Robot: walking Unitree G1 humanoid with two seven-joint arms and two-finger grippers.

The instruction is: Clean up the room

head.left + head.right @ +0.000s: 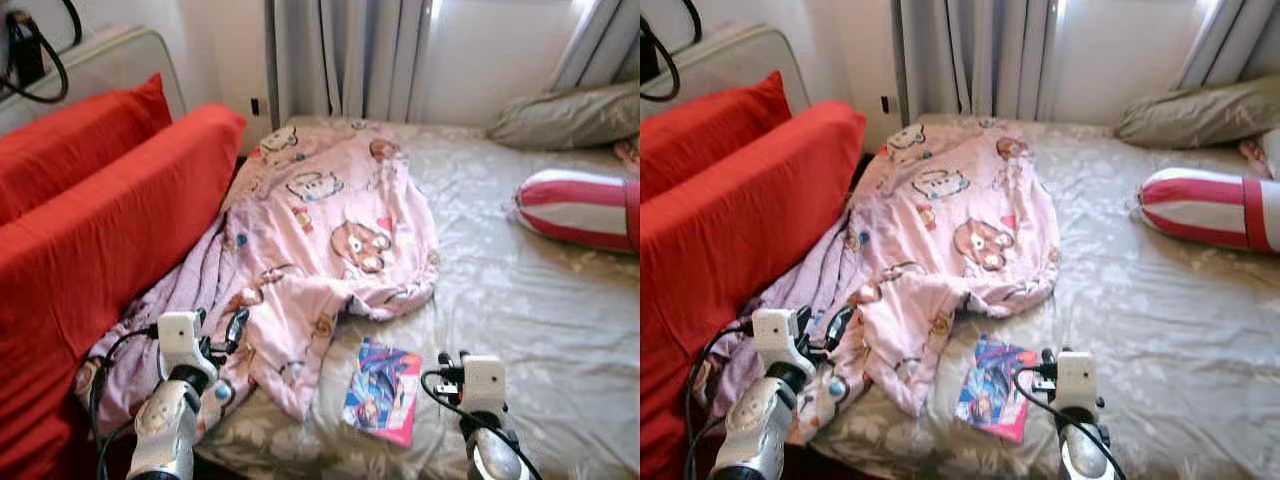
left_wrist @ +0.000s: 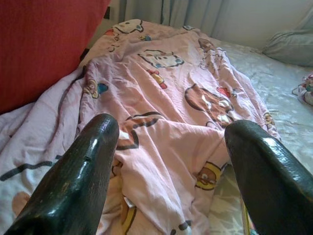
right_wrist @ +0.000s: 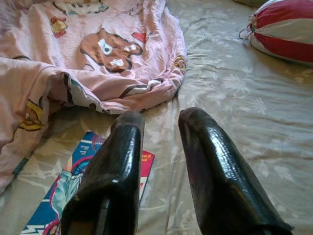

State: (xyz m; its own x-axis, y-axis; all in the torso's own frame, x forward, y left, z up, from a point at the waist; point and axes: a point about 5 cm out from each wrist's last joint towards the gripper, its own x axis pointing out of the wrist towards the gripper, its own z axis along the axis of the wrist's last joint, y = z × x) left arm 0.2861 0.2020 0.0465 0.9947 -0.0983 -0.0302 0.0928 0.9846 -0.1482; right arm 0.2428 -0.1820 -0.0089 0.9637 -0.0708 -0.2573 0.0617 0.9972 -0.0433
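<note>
A bed (image 1: pixel 530 300) covered with a beige patterned sheet is seen from its foot. A pink blanket (image 1: pixel 330 230) printed with cartoon animals is spread in a crumpled heap over the robot's left half of the bed, reaching from near the curtains (image 1: pixel 345 55) at the far end down to the near edge, where a fold hangs toward the floor. Along that side, two red cushions (image 1: pixel 90 220) are stood upright against the blanket. A colourful book (image 1: pixel 383 389) is laid flat on the sheet near the foot of the bed, just beside the blanket's lower corner. On the robot's right, a red-and-white striped pillow (image 1: pixel 580 208) is placed near the edge of the bed, and a beige pillow (image 1: pixel 570 115) is set beyond it by the window.

The left gripper (image 2: pixel 168 134) is held above the near end of the blanket with its fingers (image 2: pixel 78 181) spread wide apart and nothing between them; the cloth is not touched. The right gripper (image 3: pixel 159 122) is held high over the sheet near the foot of the bed, its fingers (image 3: pixel 215 171) parted by a narrow gap and nothing grasped. The book is seen beneath and beside its left finger, while the blanket's edge lies ahead of it and the striped pillow is well apart.
</note>
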